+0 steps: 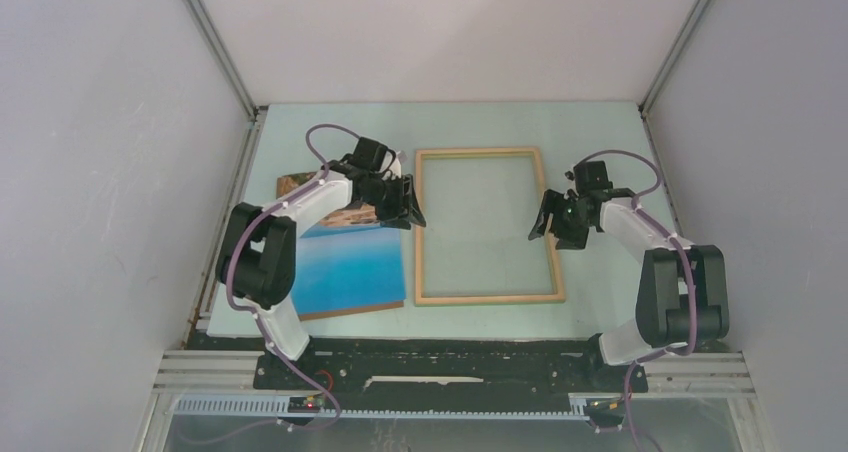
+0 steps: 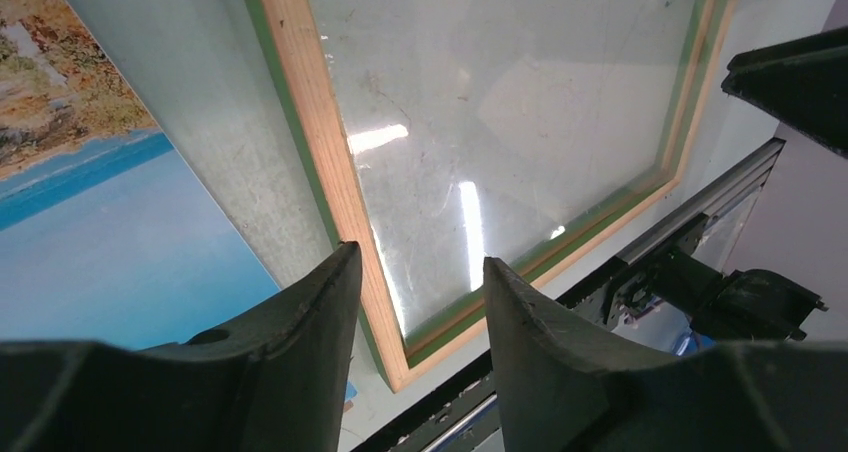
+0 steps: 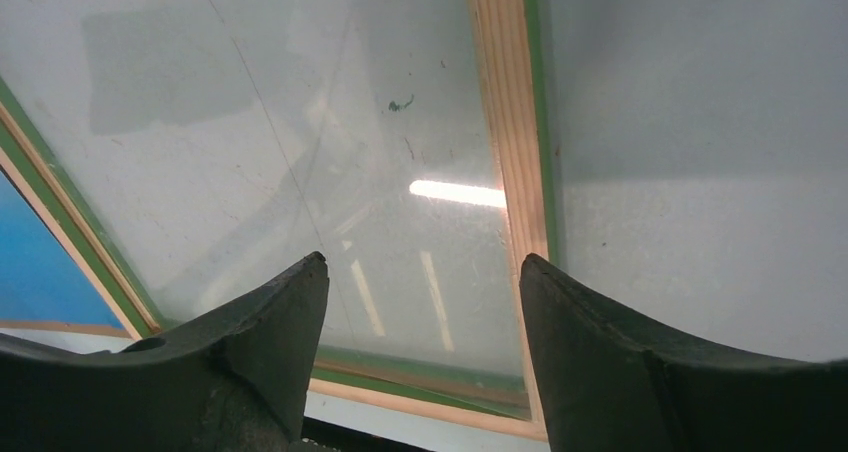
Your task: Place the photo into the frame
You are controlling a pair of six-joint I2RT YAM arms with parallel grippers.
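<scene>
The frame (image 1: pixel 488 297) lies flat mid-table, light wood face up, with a clear pane inside; it also shows in the left wrist view (image 2: pixel 318 132) and the right wrist view (image 3: pixel 508 122). The photo (image 1: pixel 350 267) lies face up to its left, blue water near me, tan cliffs at the far end, partly under the left arm; it shows in the left wrist view (image 2: pixel 90 242). My left gripper (image 1: pixel 412 212) is open and empty over the frame's left rail (image 2: pixel 420 262). My right gripper (image 1: pixel 541 227) is open and empty over the right rail (image 3: pixel 420 262).
Grey walls with metal corner rails enclose the pale green table (image 1: pixel 600 152). A black strip and metal rail (image 1: pixel 450 367) run along the near edge by the arm bases. The right gripper's fingers (image 2: pixel 800 72) show in the left wrist view.
</scene>
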